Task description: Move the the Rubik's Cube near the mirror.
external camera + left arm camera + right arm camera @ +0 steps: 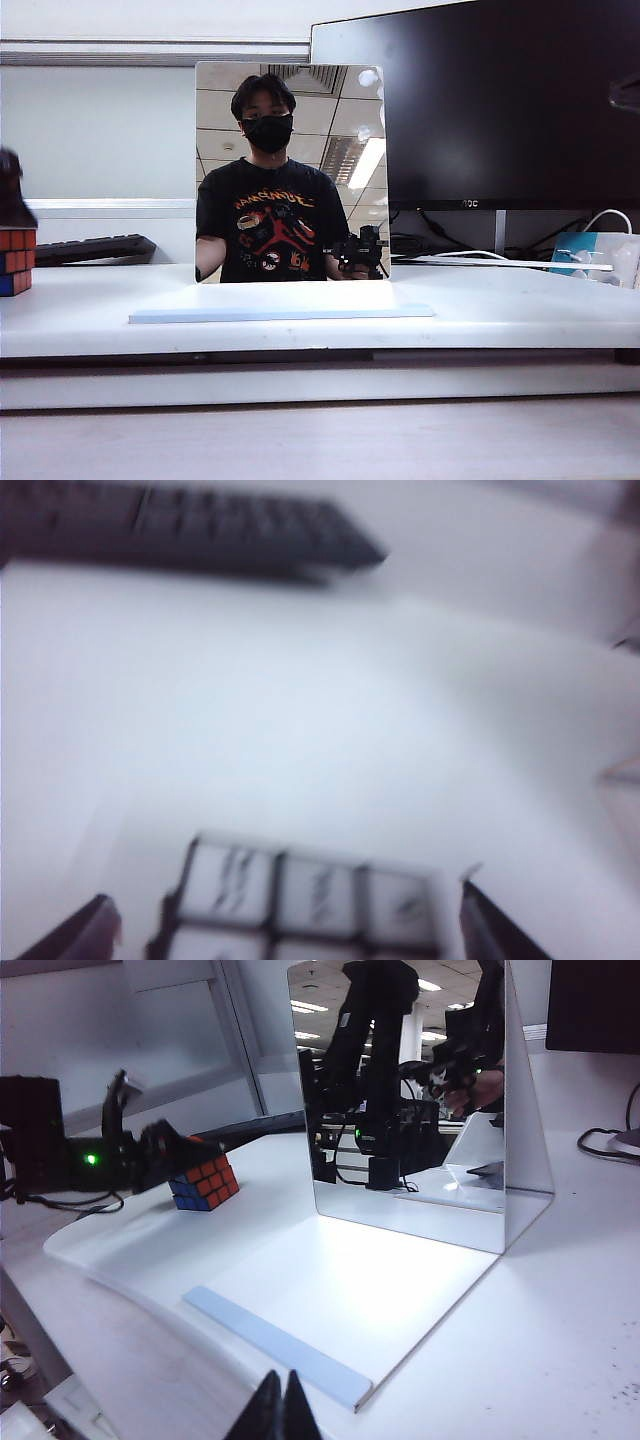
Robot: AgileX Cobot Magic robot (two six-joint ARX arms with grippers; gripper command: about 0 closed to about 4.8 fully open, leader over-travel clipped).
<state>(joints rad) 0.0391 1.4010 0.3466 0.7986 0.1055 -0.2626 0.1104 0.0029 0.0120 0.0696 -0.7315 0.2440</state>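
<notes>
Hovering over Rubik's Cube: left gripper, fingers spread wide, cube sitting between them (contact unclear, view blurred). Cube resting well apart from mirror. Right gripper sitting before mirror's base, fingertips pressing together, holding nothing.

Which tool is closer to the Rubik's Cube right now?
Left. The left tool is open, straddling the Rubik's Cube. The right tool is shut, far off in front of the mirror.
</notes>
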